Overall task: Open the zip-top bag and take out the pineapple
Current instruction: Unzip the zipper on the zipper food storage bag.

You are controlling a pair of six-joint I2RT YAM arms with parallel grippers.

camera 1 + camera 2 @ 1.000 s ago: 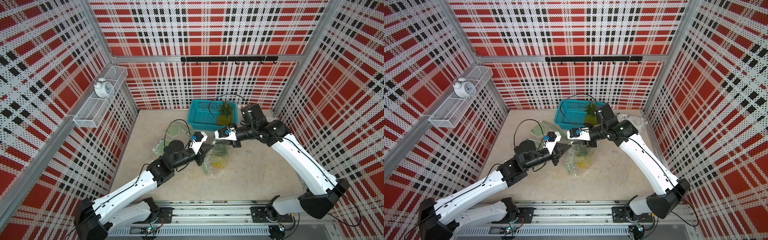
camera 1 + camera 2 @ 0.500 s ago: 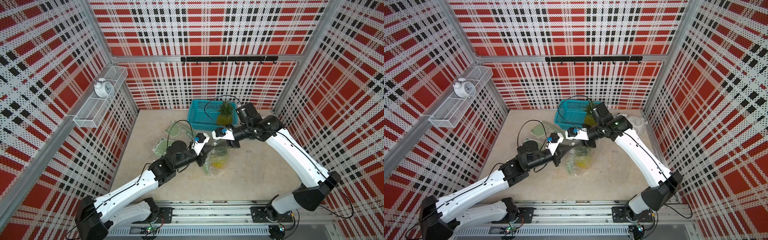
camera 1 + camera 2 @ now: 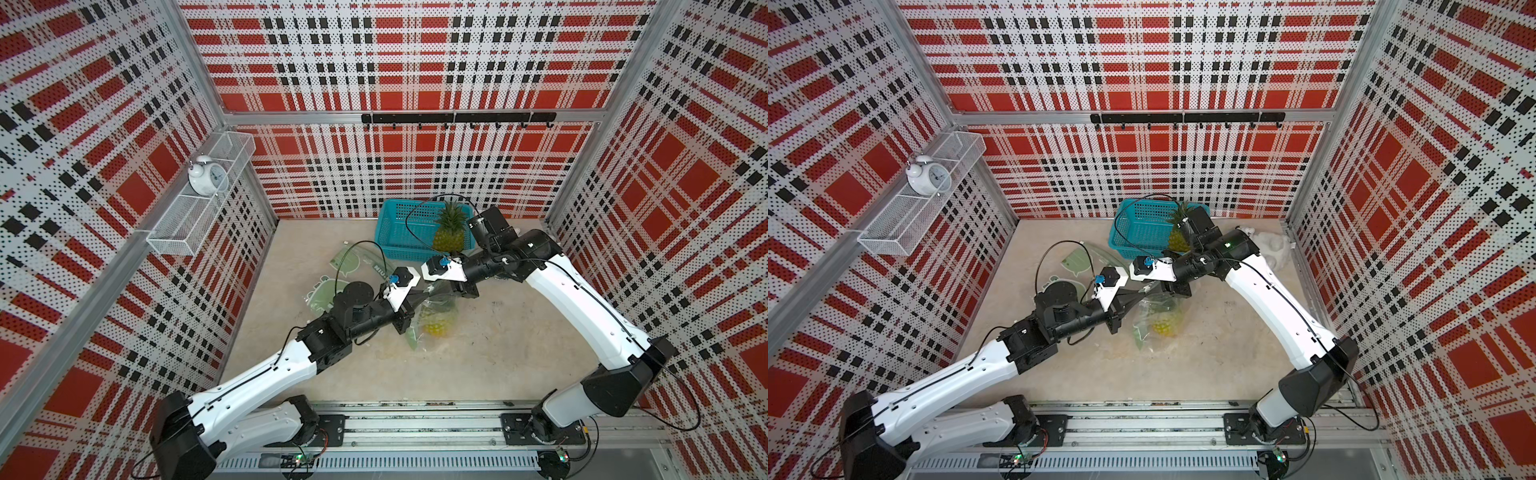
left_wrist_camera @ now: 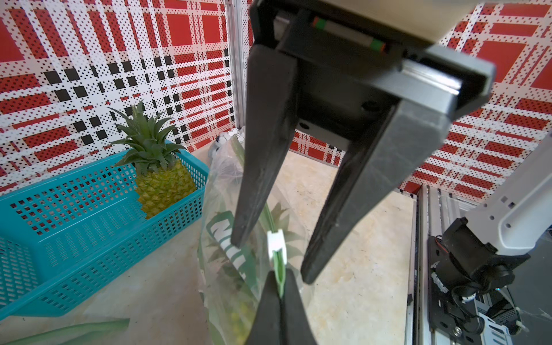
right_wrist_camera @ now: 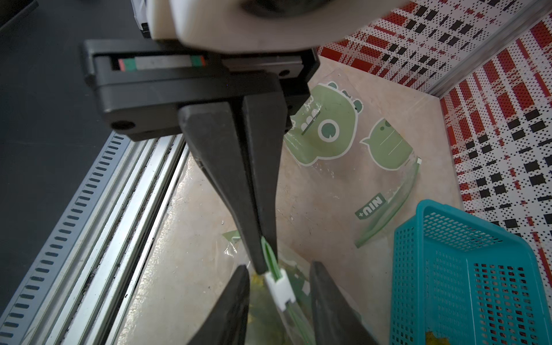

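- My left gripper (image 4: 279, 288) is closed. It pinches the green zip strip (image 4: 280, 270) at the top edge of the zip-top bag (image 3: 437, 309), which is clear plastic with green print.
- The small white plastic slider (image 4: 276, 243) sits on this strip, just beside my left fingertips.
- My right gripper (image 5: 280, 267) is open. Its two black fingers stand one on each side of the slider, and as far as I can see neither finger touches it.
- The pineapple (image 3: 436, 328), small and yellow with green leaves, is inside the bag. It is lower than both grippers and shows through the plastic in both top views.
- The bag is near the middle of the beige table (image 3: 498, 345), between my two arms.
- A second pineapple (image 3: 449, 232), a bigger one, stands upright in the teal plastic basket (image 3: 399, 249) at the back wall, just behind the bag.
- One empty bag (image 5: 328, 131) of clear plastic with green cartoon print lies flat on the table, between the basket and my left arm.
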